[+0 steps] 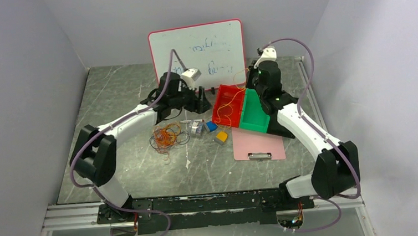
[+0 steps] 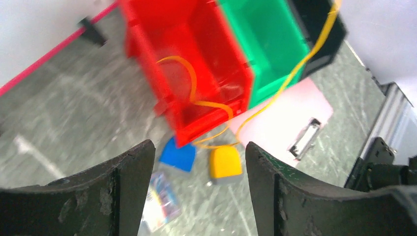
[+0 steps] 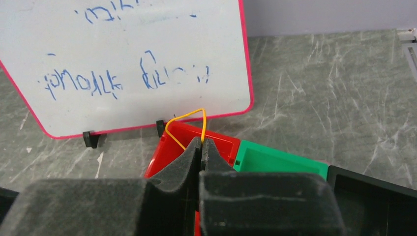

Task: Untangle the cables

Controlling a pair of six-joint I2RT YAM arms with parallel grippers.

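Note:
The cables [image 1: 166,136] lie as a loose orange, yellowish and dark tangle on the table, left of centre. One yellow cable [image 1: 227,103] has been drawn out of it. This cable [image 2: 189,73] loops through the red bin [image 2: 206,105] and rises to the upper right. My right gripper [image 3: 201,141] is shut on the yellow cable [image 3: 184,116], whose loop sticks up past the fingertips above the red bin [image 3: 172,147]. My left gripper [image 2: 199,152] is open, with nothing between its fingers, hovering above the table left of the red bin. In the top view the left gripper [image 1: 204,101] and right gripper [image 1: 250,82] flank the bin.
A green bin [image 1: 254,115] and a black bin [image 1: 282,129] adjoin the red bin [image 1: 220,117]. A whiteboard [image 1: 196,52] stands behind them. A pink clipboard [image 1: 258,145], a blue block [image 2: 178,156], a yellow block [image 2: 225,164] and a small printed packet [image 2: 160,201] lie close in front.

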